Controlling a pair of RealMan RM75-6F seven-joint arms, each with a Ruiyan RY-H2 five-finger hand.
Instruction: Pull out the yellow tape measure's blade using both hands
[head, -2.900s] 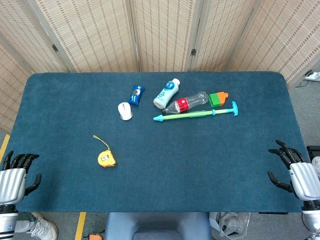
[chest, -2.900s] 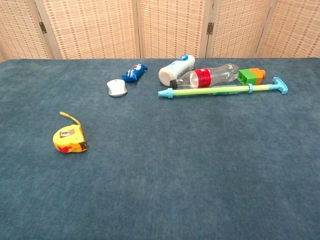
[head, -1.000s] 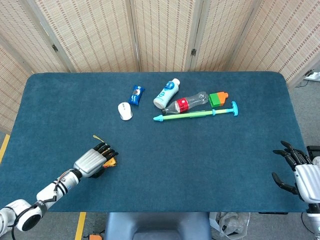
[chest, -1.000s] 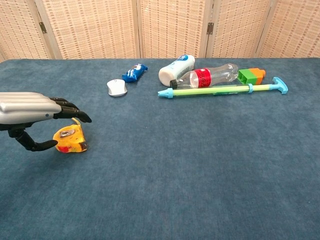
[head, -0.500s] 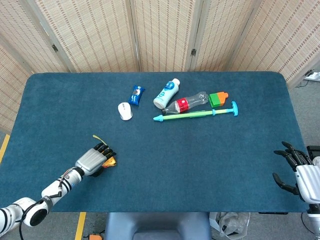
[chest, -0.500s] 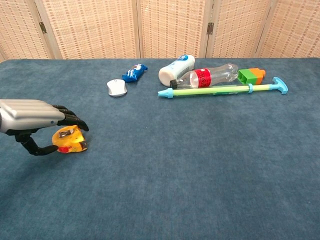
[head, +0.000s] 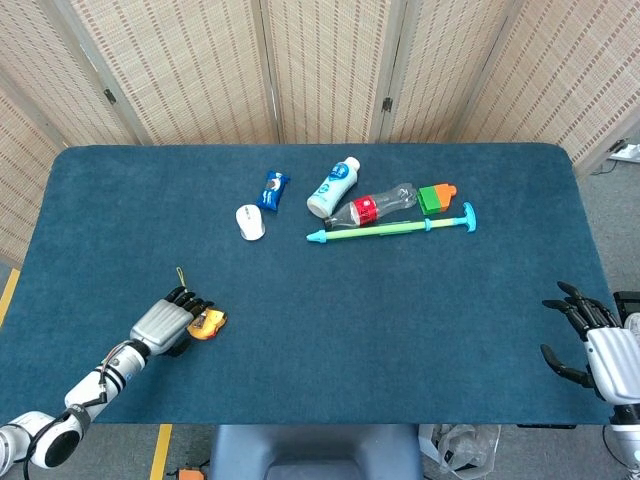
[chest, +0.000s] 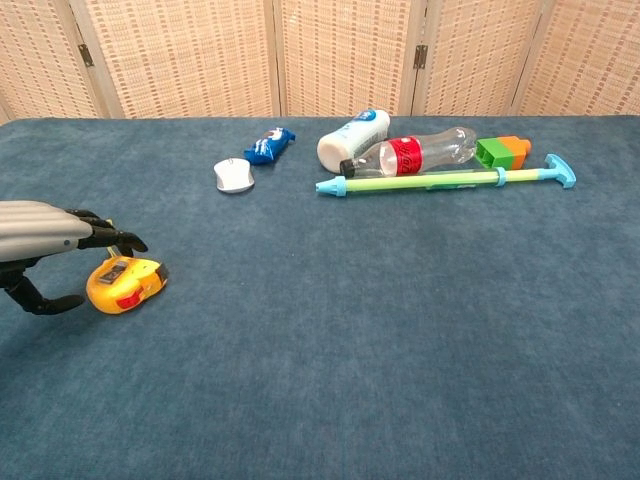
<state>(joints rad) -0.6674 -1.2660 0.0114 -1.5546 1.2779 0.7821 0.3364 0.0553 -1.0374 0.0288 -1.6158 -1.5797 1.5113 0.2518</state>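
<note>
The yellow tape measure (head: 208, 322) (chest: 126, 283) rests on the blue table near its front left, a red patch on its side. My left hand (head: 165, 323) (chest: 45, 240) is partly open around it, with fingers (chest: 118, 240) curled over its top and the thumb clear of its near left side. Most of the case sticks out to the right of the fingertips. Its thin yellow strap (head: 180, 272) trails behind the hand. No blade shows. My right hand (head: 590, 345) hovers open at the table's right front edge, far from the tape measure, and the chest view does not show it.
At the back middle lie a white mouse (head: 250, 221), a blue packet (head: 272, 189), a white bottle (head: 333, 186), a clear bottle with a red label (head: 372, 207), a green and orange block (head: 436, 197) and a long green and blue pump toy (head: 395, 229). Folding screens stand behind the table (head: 400, 320).
My left hand came in from the left edge, closed over the tape measure, then drew back left. The tape measure shifted left with it and turned. The right hand barely moved.
</note>
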